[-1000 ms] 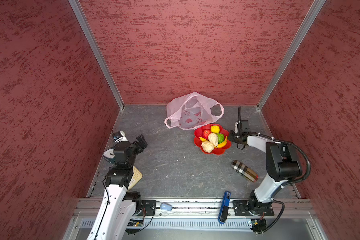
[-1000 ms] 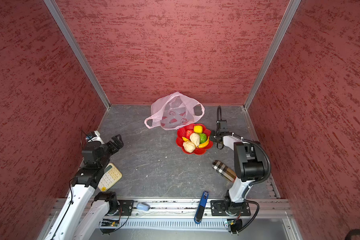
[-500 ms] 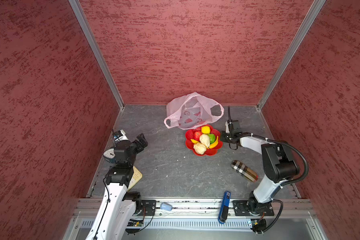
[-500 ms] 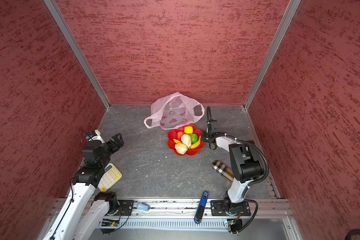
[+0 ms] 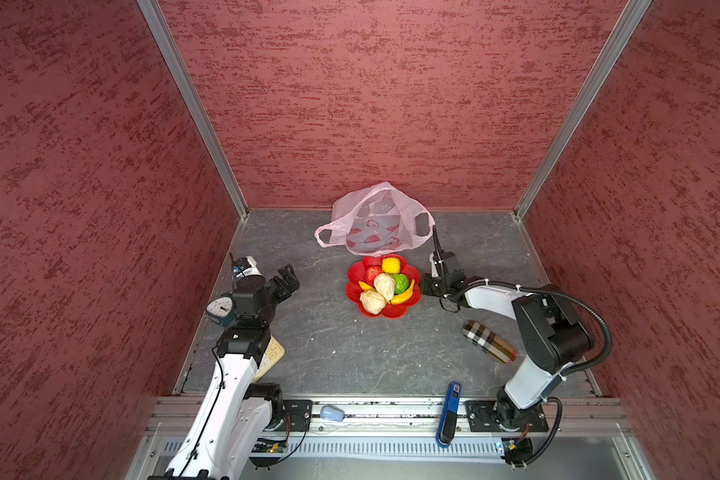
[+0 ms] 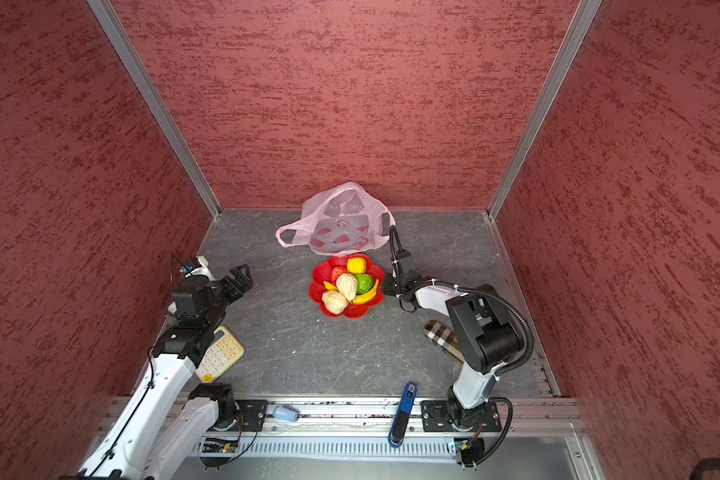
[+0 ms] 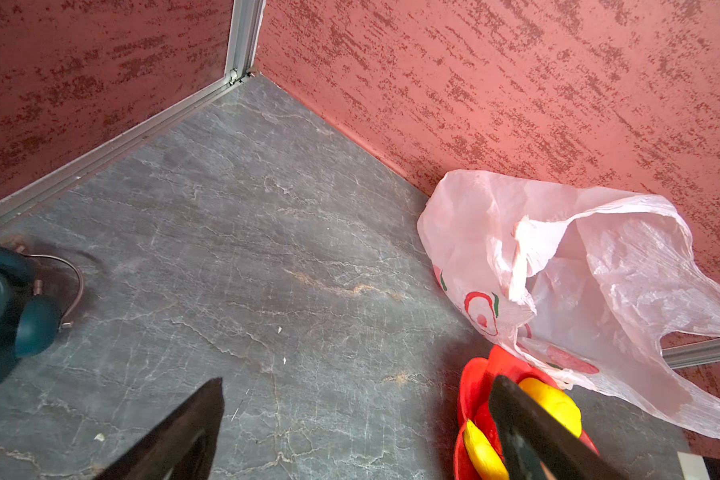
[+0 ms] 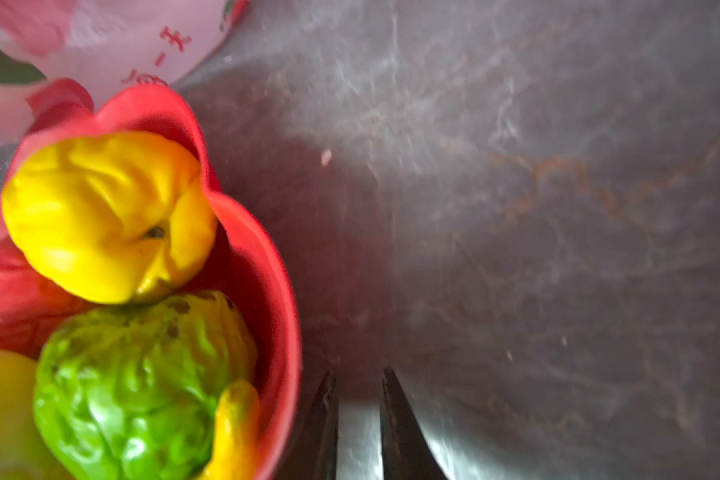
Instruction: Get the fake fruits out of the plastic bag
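The fake fruits lie heaped in a red flower-shaped dish (image 5: 352, 286) (image 6: 316, 286): a yellow round fruit (image 5: 390, 264) (image 8: 109, 216), a red apple (image 5: 373, 273), a green round fruit (image 5: 400, 282) (image 8: 142, 382), a banana (image 5: 406, 294) and two beige lumps (image 5: 372, 301). The plastic bag (image 5: 375, 224) (image 6: 337, 224) (image 7: 578, 270) lies slack behind the dish at the back wall. My right gripper (image 5: 425, 286) (image 8: 358, 372) sits low at the dish's right rim, its jaws a narrow gap apart with only floor between them. My left gripper (image 5: 287, 280) (image 7: 358, 380) hangs wide open and empty, left of the dish.
A teal alarm clock (image 5: 221, 311) and a cream calculator (image 6: 221, 353) lie by the left arm. A checked case (image 5: 489, 341) lies under the right arm. A blue tool (image 5: 449, 411) and a pale blue cap (image 5: 332, 413) rest on the front rail.
The dish with the fruits has slid left toward the middle of the floor. My right gripper has travelled left with it at its right rim. The left arm has shifted slightly toward the back.
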